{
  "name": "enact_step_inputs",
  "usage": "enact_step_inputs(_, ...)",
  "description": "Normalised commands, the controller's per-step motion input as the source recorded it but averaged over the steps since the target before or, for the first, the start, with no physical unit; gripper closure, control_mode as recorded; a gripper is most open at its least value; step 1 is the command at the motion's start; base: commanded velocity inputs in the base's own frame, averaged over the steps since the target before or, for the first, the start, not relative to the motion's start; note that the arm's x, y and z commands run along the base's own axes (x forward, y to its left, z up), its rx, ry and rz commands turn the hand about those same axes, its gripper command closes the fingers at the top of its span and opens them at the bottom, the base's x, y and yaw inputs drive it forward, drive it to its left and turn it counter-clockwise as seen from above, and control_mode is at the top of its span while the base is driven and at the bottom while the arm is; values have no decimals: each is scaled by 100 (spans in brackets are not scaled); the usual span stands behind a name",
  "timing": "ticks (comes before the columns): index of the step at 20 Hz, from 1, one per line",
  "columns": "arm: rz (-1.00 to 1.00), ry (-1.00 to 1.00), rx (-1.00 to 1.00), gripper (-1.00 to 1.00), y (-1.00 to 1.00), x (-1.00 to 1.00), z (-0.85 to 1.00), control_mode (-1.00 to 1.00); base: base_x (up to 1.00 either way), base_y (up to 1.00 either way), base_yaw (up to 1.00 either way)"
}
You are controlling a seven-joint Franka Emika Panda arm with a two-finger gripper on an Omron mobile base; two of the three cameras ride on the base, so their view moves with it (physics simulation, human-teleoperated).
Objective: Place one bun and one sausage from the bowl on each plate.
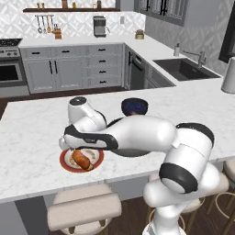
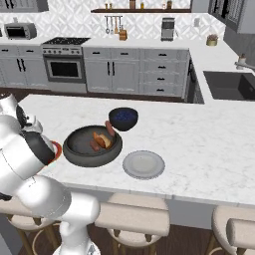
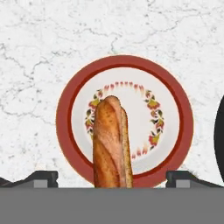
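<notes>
**Bun on red-rimmed plate, jaws spread**

While you look over the marble counter [image 2: 209, 144], note the dark grey bowl [image 2: 74, 149] holding a bun and sausage, the empty light grey plate [image 2: 144, 164] just beside it. Your red-rimmed plate [image 3: 124, 120] carries a bun [image 3: 111, 144]. Your gripper [image 3: 112, 179] hangs above it, fingers wide apart, gripping nothing.

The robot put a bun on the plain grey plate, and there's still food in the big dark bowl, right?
Not quite. The bun lies on the red-rimmed plate, as the hand view shows; the open hand hangs just above it. In the right base view the grey plate has nothing on it. The big dark bowl does still hold food.
</notes>
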Motion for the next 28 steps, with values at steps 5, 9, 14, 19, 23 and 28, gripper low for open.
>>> enact_step_inputs(5,0,0,-8,-100,-94,-6,67,-100,0,0,0)
enact_step_inputs(9,0,0,-8,-100,-100,0,40,-100,0,0,0)
enact_step_inputs(14,0,0,-4,-100,-100,-2,40,-100,0,0,0)
enact_step_inputs(19,-1,0,0,-100,-94,38,50,-100,0,0,0)
enact_step_inputs(23,0,10,15,-100,-91,78,25,-100,0,0,0)
enact_step_inputs(28,-4,17,6,-100,-98,97,-6,-100,0,0,0)
